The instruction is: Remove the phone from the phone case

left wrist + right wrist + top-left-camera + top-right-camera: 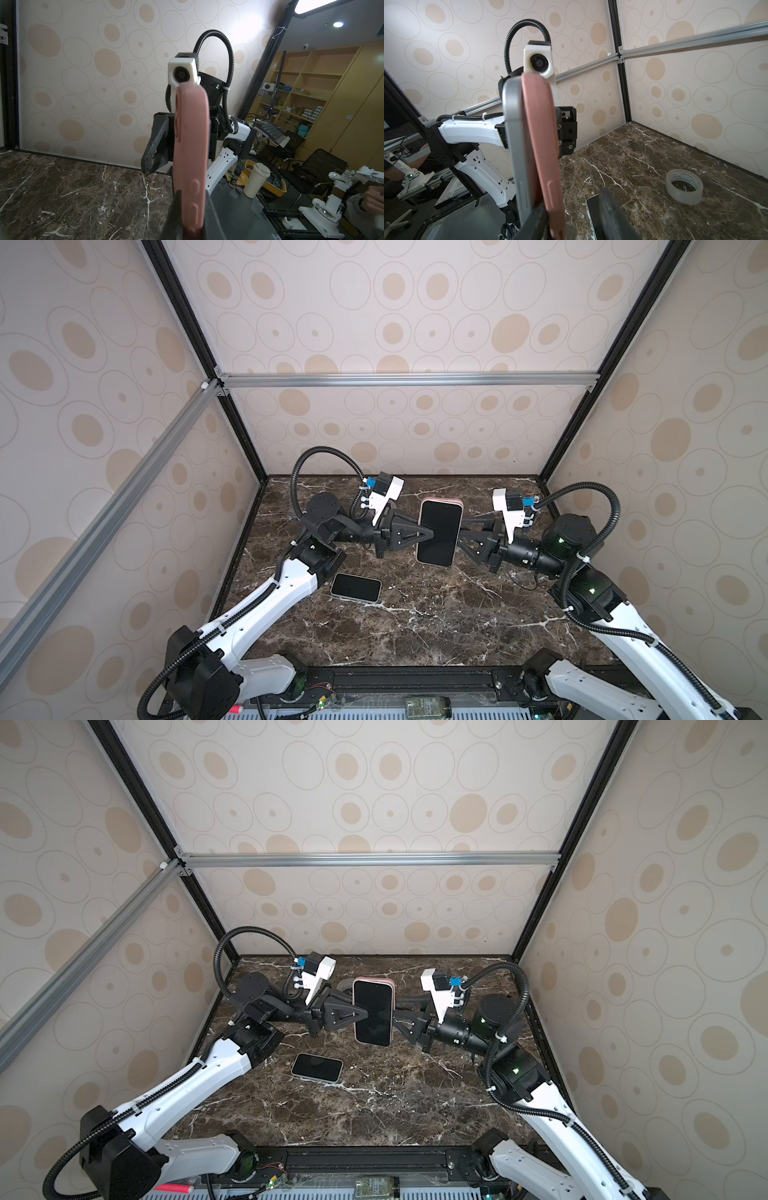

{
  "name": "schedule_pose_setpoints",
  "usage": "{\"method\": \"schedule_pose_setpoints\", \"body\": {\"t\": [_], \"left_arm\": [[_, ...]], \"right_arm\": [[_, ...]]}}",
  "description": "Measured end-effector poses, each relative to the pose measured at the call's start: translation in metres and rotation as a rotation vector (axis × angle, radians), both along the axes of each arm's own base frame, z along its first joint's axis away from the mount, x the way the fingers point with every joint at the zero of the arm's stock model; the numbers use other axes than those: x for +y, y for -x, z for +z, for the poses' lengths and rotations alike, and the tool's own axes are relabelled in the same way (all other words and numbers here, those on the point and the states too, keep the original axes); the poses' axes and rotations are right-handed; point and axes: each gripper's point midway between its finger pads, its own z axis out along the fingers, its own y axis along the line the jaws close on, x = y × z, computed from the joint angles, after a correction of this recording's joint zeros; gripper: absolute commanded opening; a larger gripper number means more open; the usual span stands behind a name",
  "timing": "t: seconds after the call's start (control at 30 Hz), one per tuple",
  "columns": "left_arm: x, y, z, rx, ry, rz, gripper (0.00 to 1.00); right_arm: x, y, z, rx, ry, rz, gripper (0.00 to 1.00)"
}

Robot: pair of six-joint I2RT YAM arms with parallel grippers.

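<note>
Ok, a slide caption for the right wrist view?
Grey phone parting from its pink case; tape roll on the marble table.

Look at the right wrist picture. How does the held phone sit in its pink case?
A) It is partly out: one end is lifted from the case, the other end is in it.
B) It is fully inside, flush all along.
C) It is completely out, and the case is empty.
A: in the right wrist view the grey edge of the phone spreads away from the pink case at one end and meets it at the other.
</note>
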Motion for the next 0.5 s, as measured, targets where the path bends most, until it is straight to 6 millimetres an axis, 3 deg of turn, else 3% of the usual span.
{"method": "schedule_pose_setpoints", "body": {"t": [0.3,0.5], "left_arm": [[0.001,-0.003,-0.003,0.008,-0.003,0.009,0.0],[0.001,-0.009,-0.016,0.06,-0.016,0.017,0.0]], "right_arm": [[0.005,0.0,-0.003,0.037,-0.021,0.04,0.32],[0.007,-0.002,-0.019,0.094,-0.023,0.047,0.24]]}}
